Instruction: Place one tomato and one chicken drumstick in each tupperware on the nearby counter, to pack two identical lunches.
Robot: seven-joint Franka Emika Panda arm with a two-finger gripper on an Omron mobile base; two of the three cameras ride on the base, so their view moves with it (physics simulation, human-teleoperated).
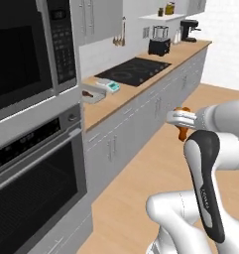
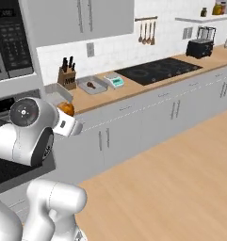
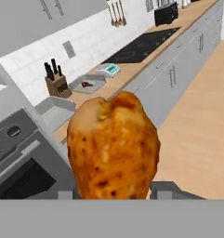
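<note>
two pale tubs (image 2: pixel 91 84) sat on the bench (image 2: pixel 133 87) while the tool (image 1: pixel 183 119) gripped a drumstick (image 3: pixel 112 146), held clear for carrying over.

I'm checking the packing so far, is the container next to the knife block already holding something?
Yes, the container beside the knife block has a small dark reddish item lying on its floor in the right base view.
</note>
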